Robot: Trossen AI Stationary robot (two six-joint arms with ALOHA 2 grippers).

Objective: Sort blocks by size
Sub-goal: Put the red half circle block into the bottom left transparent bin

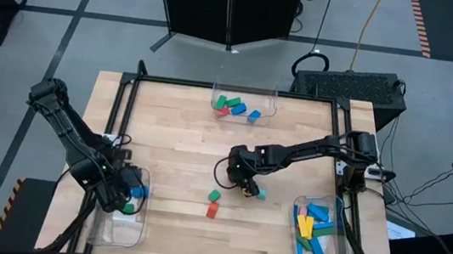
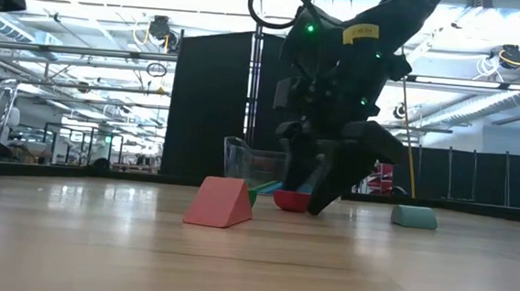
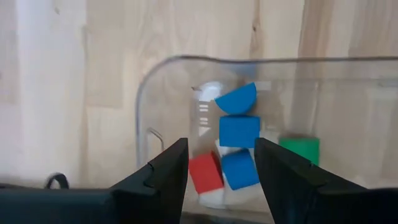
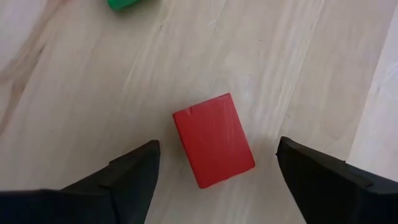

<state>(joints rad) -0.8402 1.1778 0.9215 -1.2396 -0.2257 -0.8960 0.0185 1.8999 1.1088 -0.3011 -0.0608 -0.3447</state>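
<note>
Loose on the table: a red block [image 4: 213,139] lying flat, a cyan block [image 1: 261,195] just beside it, and a green block [image 1: 214,196] touching a red-pink wedge [image 1: 212,211]. Green, red and blue medium blocks [image 1: 237,108] lie in the far bin; long yellow, blue and green bars [image 1: 315,231] fill the right-hand bin. Small blue, red and green blocks [image 3: 237,132] sit in the left-hand bin.

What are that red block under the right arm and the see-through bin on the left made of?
Red block: probably painted wood or solid plastic, since its colour is flat, matte and shows no grain. Bin: clear plastic, it seems; the table's wood shows through its glossy, rounded wall.
</note>
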